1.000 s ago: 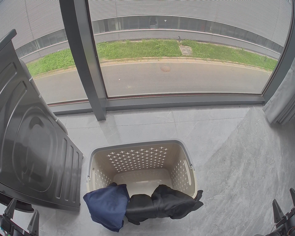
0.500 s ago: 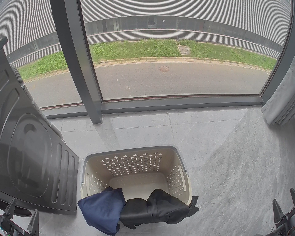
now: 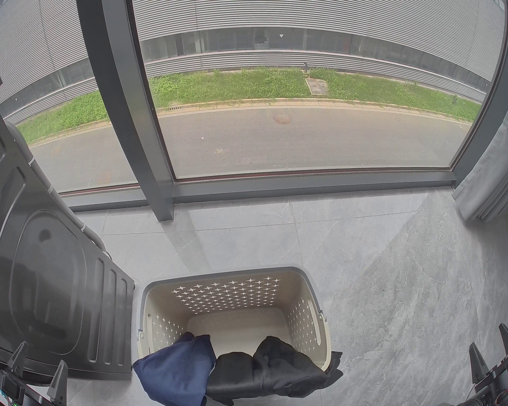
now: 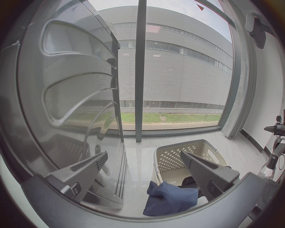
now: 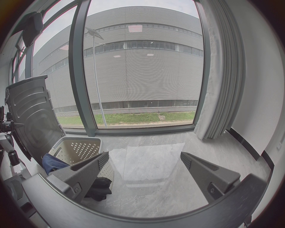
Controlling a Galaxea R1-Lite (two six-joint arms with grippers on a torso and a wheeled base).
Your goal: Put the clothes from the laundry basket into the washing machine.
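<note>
A laundry corner of a home-like room: a dark grey washing machine (image 3: 53, 296) stands on a grey marble-tile floor (image 3: 402, 275) beside a beige laundry basket (image 3: 227, 271) with clothes (image 3: 264, 370) draped over its rim. A floor-to-ceiling window (image 3: 317, 158) with a pale curtain (image 3: 487, 185) overlooks a road (image 3: 317, 137), grass (image 3: 238, 84) and a ribbed grey building (image 3: 317, 21).

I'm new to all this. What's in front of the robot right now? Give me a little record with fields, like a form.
Basket: beige, star-holed walls, on the grey floor.
Blue garment: draped over the basket's near rim, on the robot's left.
Black garment: draped over the same rim, right of the blue one.
Washing machine: dark grey, left of the basket.
Left gripper: open, holding nothing, low beside the machine.
Right gripper: open, holding nothing, over the floor right of the basket.
Backdrop: window ahead, curtain at right.
</note>
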